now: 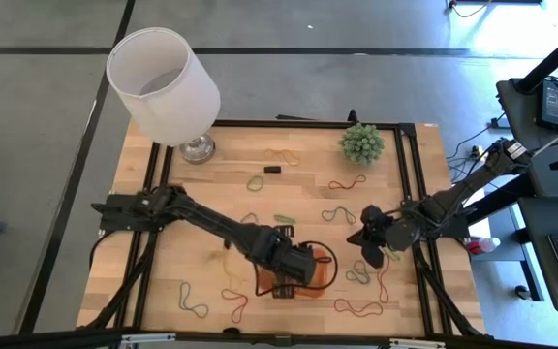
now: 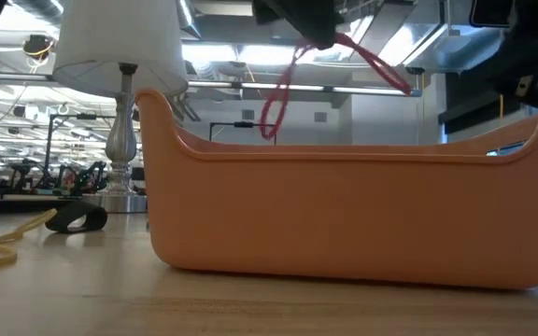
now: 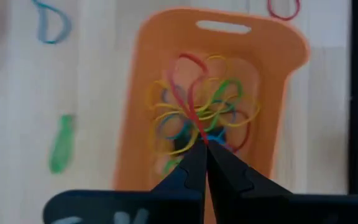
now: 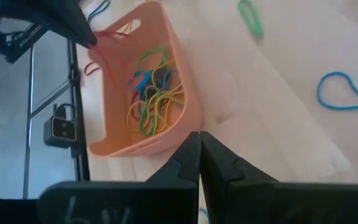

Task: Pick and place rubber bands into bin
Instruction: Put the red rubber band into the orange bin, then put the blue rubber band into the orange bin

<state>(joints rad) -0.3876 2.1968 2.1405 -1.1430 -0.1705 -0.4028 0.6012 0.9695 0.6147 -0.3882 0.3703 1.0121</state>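
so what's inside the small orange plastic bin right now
A loose tangle of thin rubber bands in yellow, green, blue and red lies in the shallow orange plastic bin. The shut left gripper holds a red rubber band above it, covering part of the pile.

Red rubber band (image 2: 344,56) above orange bin (image 2: 344,215)

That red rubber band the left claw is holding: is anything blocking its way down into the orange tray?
Nothing visible. The left gripper holds the red rubber band above the bin, whose top is open, with only other bands lying inside.
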